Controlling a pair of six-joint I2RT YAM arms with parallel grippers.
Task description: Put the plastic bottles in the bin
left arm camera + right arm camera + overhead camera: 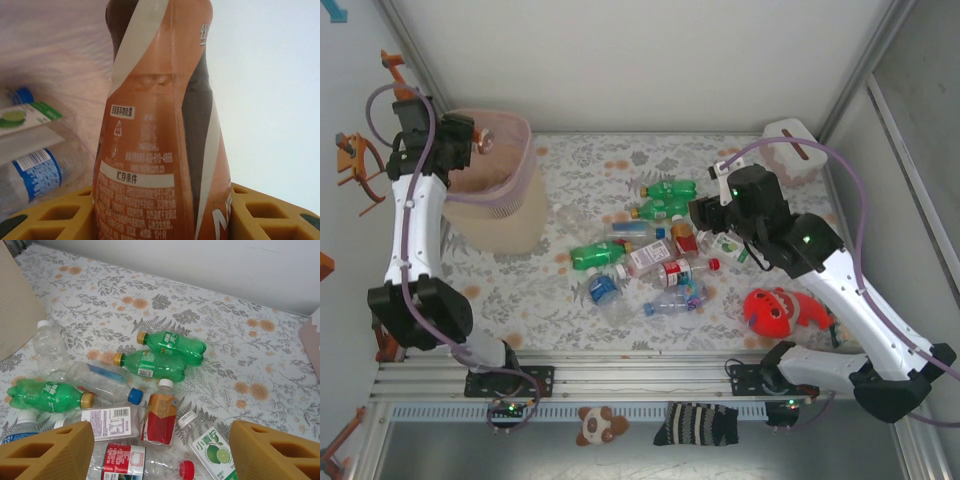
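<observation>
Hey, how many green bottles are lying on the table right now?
3 green bottles: one and another lie side by side toward the back of the table, the third nearer, on the left. Clutter could hide more.

Bottles [598, 255] crowd the tabletop's [520, 300] middle; bare room lies near left, between them and the far-left bin [505, 225].

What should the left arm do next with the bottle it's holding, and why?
Probably open the left gripper and let the brown-labelled bottle drop. The top view puts that gripper over the mouth of the bin, and its wrist camera looks down past the bottle at other bottles lying inside, so only the release seems to be missing.
</observation>
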